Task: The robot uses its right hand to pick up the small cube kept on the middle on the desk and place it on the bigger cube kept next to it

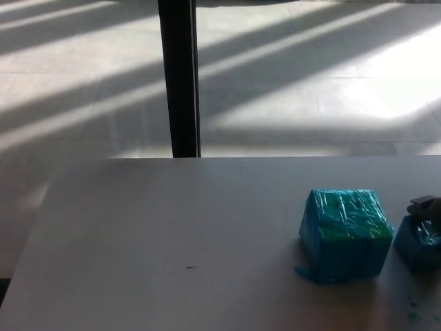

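The bigger cube [343,234], wrapped in shiny blue-green film, stands on the white desk [172,234] at the right. Just to its right, cut by the picture's edge, sits the small blue cube [417,245], a narrow gap apart from the big one. A dark bit of my right hand [425,205] shows at the small cube's upper far corner, touching or just above it. The rest of the hand is out of frame. My left hand does not show.
A black post [179,76] stands behind the desk's far edge, with a sunlit tiled floor [310,83] beyond. A small dark speck [190,267] lies on the desk. Blue flecks [411,316] lie near the front right.
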